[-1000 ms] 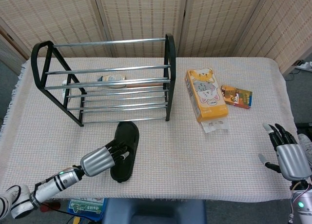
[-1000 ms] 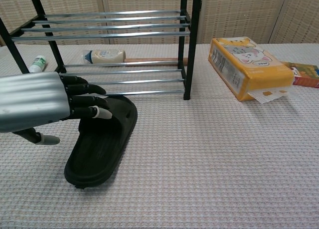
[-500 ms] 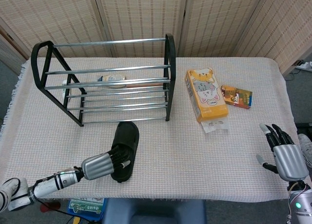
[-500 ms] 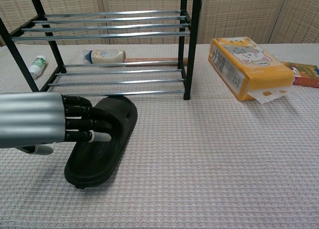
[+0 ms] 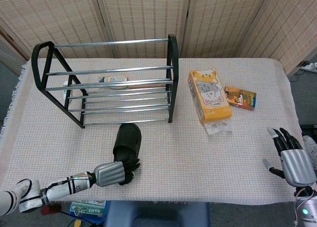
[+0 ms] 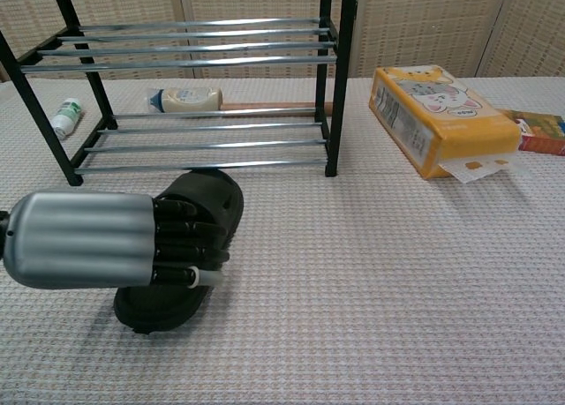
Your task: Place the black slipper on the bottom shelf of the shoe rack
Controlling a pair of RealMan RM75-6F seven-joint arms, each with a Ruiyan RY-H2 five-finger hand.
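Curling dark fingers (image 6: 181, 237) of the left hand (image 5: 111, 173) over the heel of the black rubber slipper (image 5: 127, 144), flat on the woven tablecloth (image 5: 188, 153) just before the black-framed chrome-bar shoe rack (image 5: 106, 83); firm grip or mere contact, cannot tell. Looks light, flexible, slightly grippy — best pinched at the heel rim. Right hand (image 5: 292, 158) spread, holding nothing, well apart.

Left robot hand (image 6: 106, 242) and right robot hand (image 5: 293, 155) are showing ribbed silver backs, black fingers with pale tips, banded silver-black forearms.
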